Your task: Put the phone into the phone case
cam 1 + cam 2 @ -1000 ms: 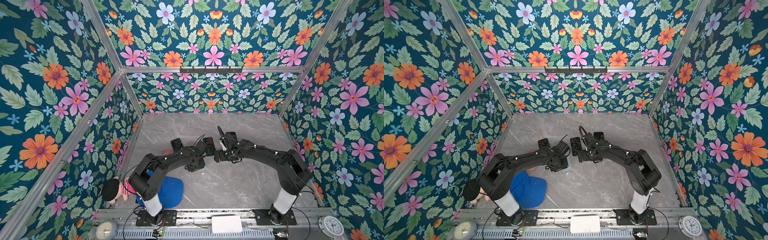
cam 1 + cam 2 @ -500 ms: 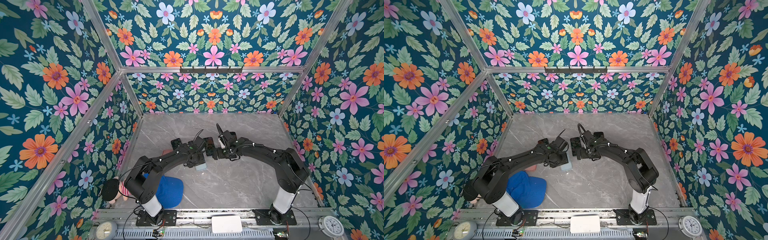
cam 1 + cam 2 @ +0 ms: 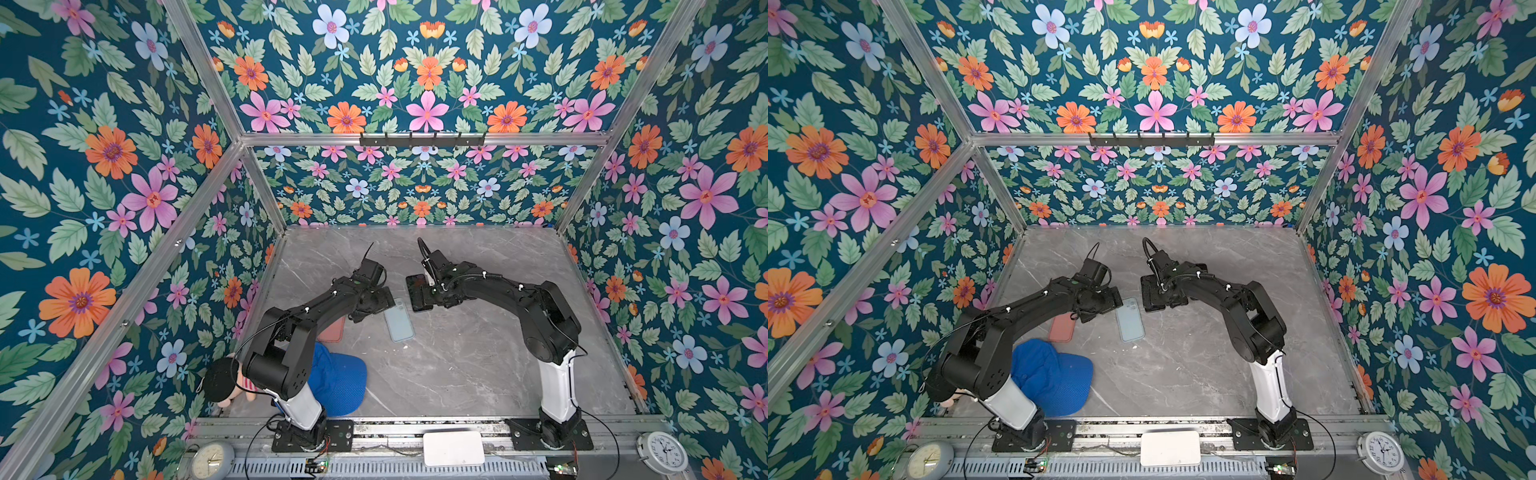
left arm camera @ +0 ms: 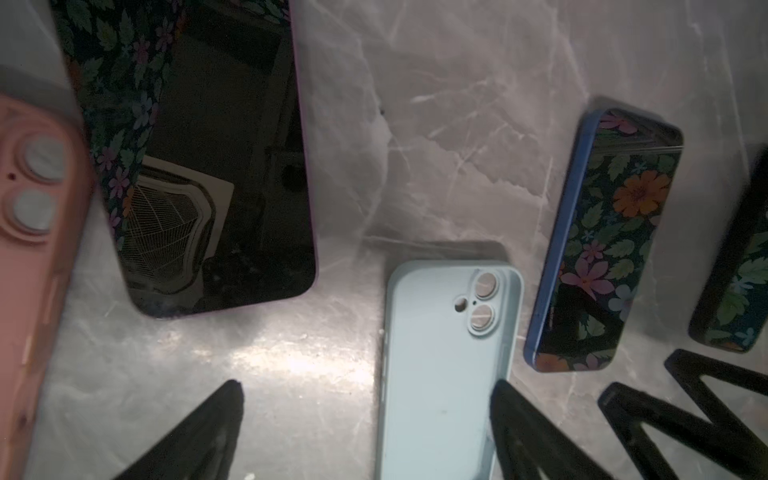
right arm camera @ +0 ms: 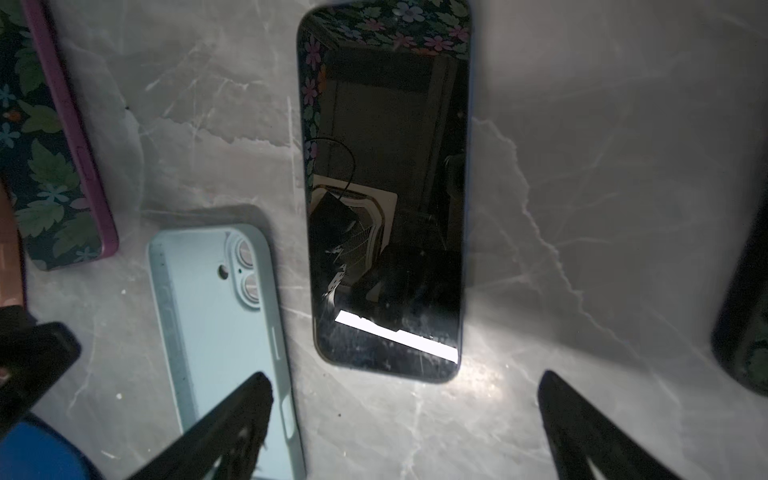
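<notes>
On the table [image 3: 457,365], the pale blue phone case [image 4: 436,365] lies just beside the wide-spread left gripper [image 4: 368,384].

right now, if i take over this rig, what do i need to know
Left gripper: open, empty, one finger at the edge of the light blue case.
Right gripper: open, empty, above the blue-edged phone.
The case lies flat on the table with no phone in it; the phone lies beside it, screen up, not touching.
Done: nothing seated yet.
Left: grasp the phone and fit it into the case.
</notes>
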`<move>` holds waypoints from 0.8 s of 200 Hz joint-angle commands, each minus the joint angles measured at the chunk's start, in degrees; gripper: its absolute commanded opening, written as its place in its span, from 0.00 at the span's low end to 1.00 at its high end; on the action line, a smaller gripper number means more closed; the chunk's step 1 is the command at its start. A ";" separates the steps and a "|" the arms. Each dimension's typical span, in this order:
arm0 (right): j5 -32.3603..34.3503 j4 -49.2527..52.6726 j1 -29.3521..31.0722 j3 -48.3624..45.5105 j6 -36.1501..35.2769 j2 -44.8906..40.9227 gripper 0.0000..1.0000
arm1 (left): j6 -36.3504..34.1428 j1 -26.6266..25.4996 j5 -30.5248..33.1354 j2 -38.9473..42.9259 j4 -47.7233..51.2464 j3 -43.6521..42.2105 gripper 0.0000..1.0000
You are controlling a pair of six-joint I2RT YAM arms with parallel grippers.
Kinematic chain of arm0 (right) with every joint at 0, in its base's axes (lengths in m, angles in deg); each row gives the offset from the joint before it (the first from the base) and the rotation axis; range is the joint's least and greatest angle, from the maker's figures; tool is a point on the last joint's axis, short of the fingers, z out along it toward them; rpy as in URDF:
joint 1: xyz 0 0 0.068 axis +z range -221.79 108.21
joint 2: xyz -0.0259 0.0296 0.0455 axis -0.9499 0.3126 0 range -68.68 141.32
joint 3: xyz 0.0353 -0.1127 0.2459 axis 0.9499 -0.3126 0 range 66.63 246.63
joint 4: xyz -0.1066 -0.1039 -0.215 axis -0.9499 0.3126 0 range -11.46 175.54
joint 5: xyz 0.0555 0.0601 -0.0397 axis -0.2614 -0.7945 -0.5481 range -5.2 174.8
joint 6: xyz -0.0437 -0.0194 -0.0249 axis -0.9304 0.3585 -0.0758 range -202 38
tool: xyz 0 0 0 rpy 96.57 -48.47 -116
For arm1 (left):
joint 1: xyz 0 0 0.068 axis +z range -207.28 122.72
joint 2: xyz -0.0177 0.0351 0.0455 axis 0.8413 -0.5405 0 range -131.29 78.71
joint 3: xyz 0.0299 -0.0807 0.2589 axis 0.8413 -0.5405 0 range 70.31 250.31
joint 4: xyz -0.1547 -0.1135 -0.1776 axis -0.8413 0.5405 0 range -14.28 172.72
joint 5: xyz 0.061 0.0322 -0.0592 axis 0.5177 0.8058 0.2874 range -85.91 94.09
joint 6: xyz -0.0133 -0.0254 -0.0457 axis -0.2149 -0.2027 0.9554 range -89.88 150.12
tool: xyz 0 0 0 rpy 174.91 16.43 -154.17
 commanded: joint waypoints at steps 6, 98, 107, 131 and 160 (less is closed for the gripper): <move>1.44 2.72 0.06 2.64 0.08 2.04 0.99 | -2.46 1.04 -1.75 -0.20 -0.97 -0.03 1.00; 4.98 8.93 1.14 11.58 0.04 8.69 0.99 | -3.97 2.15 -3.51 -3.25 -1.08 1.29 1.00; 5.31 9.43 1.36 12.27 0.24 9.17 0.99 | -4.06 2.29 -3.49 -3.16 -1.08 1.12 1.00; 5.42 9.93 1.80 13.54 0.64 10.19 0.98 | -4.24 2.68 -4.18 -3.08 -1.35 0.48 1.00; 6.24 10.86 2.41 14.86 0.79 11.73 0.95 | -4.48 2.79 -4.48 -3.07 -1.44 0.51 1.00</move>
